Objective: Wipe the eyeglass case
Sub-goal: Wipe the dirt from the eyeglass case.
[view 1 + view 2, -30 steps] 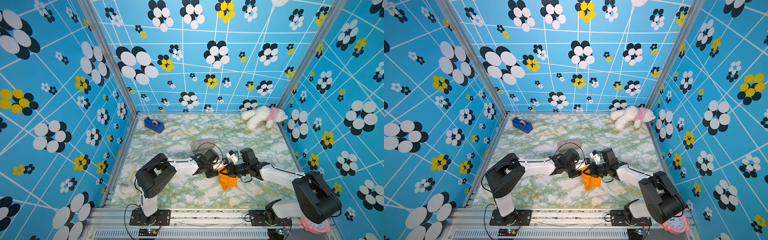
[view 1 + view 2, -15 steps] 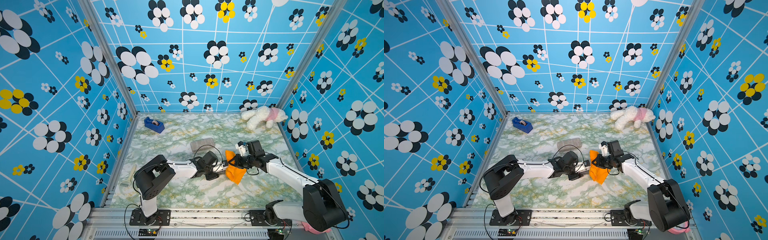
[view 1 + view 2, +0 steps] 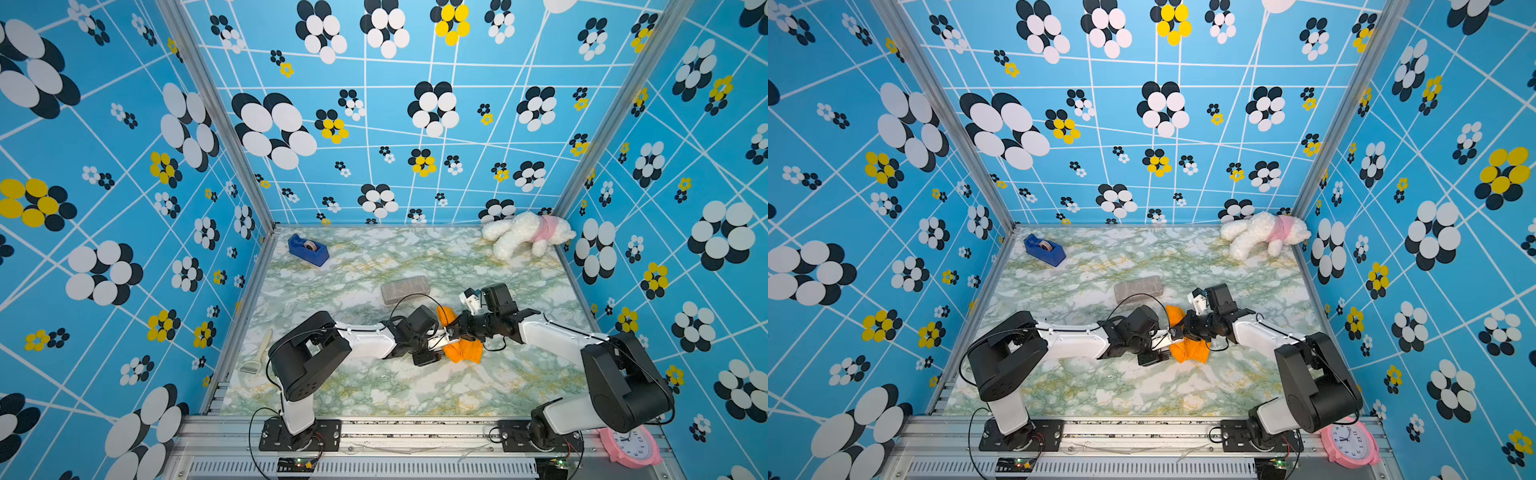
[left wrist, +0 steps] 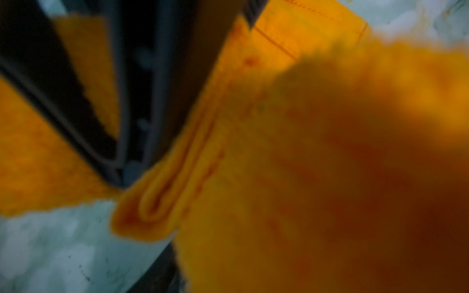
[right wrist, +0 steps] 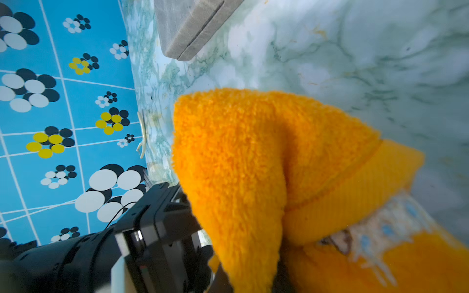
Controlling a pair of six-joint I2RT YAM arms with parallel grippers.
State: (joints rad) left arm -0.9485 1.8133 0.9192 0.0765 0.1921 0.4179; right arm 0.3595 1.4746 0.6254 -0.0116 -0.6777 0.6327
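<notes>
Wiping seems not yet begun. The case [image 3: 405, 289] lies on the desk [image 3: 374, 386], apart from both arms. The right end effector [image 3: 454, 332] pinches the cloth [image 3: 463, 352]. The left end effector [image 3: 439, 343] is pressed together beside it. The cloth must yet reach the case.

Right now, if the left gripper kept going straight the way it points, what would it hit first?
The fluffy orange cloth: the left gripper looks to be touching it, and the right gripper holding it sits just beyond.
</notes>
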